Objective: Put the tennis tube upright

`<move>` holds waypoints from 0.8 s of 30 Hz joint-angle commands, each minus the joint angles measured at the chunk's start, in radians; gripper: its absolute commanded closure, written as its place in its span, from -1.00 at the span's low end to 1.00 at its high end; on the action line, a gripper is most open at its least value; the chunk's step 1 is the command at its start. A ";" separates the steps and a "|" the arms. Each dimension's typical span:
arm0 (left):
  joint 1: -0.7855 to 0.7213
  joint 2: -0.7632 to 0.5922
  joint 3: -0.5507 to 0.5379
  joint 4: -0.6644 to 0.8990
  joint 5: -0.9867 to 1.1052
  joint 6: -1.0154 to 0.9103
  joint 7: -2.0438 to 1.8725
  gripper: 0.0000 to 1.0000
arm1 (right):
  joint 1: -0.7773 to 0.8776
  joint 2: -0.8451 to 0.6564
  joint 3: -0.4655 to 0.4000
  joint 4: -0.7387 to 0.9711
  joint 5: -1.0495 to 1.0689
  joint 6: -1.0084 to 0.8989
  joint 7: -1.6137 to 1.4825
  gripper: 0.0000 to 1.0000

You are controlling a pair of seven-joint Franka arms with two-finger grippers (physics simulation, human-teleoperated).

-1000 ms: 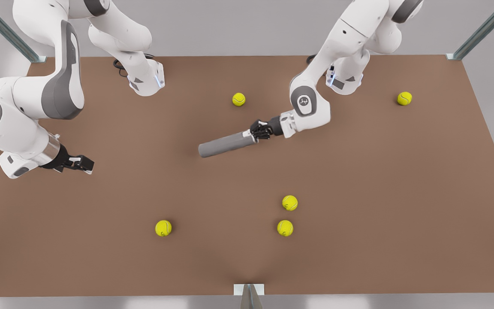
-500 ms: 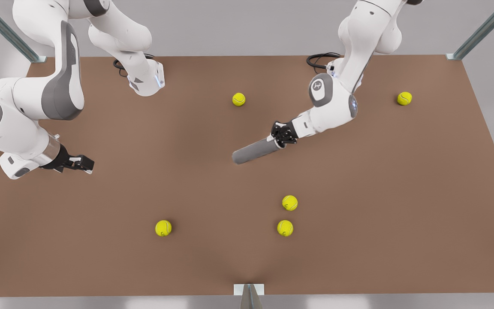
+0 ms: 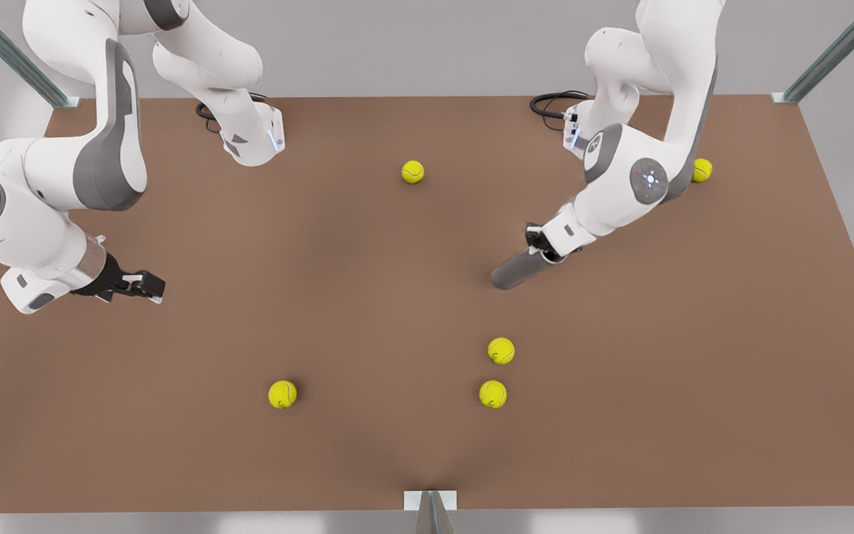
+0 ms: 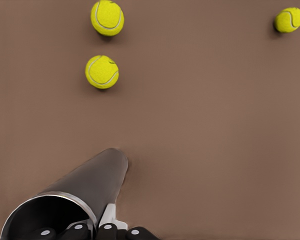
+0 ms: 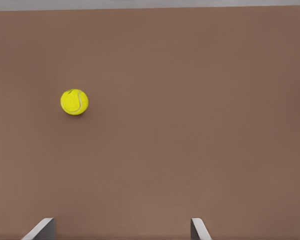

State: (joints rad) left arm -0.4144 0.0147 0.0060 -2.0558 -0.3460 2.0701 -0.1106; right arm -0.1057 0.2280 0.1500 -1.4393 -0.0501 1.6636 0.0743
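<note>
- On my screen, the left tool (image 3: pixel 538 245) grips the open rim end of the tennis tube (image 3: pixel 517 270), on the front view's right.
- The tube (image 4: pixel 85 192) slants, its far end down on the brown tabletop (image 3: pixel 368 311), above two yellow balls (image 3: pixel 501 350).
- The right tool (image 3: pixel 147 285) waits at the front view's left, fingers (image 5: pixel 40 231) spread wide, grasping nothing.
</note>
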 commanded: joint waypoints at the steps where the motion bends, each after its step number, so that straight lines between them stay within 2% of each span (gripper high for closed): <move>1: -0.004 0.002 0.003 0.008 0.104 -0.102 -0.436 0.57 | -0.002 -0.001 0.000 0.000 0.004 -0.002 -0.018 -1.00; 10: 0.000 0.018 0.049 0.034 0.288 -0.157 -0.451 0.57 | -0.002 -0.001 0.000 -0.003 0.006 -0.001 -0.014 -1.00; 24: 0.000 0.102 0.055 0.063 0.282 -0.137 -0.462 0.57 | -0.020 0.002 -0.001 -0.006 0.036 -0.001 -0.014 -1.00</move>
State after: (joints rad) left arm -0.4219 0.1144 0.0611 -1.9953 -0.0594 1.9284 -0.4472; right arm -0.1200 0.2305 0.1487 -1.4447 -0.0188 1.6645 0.0660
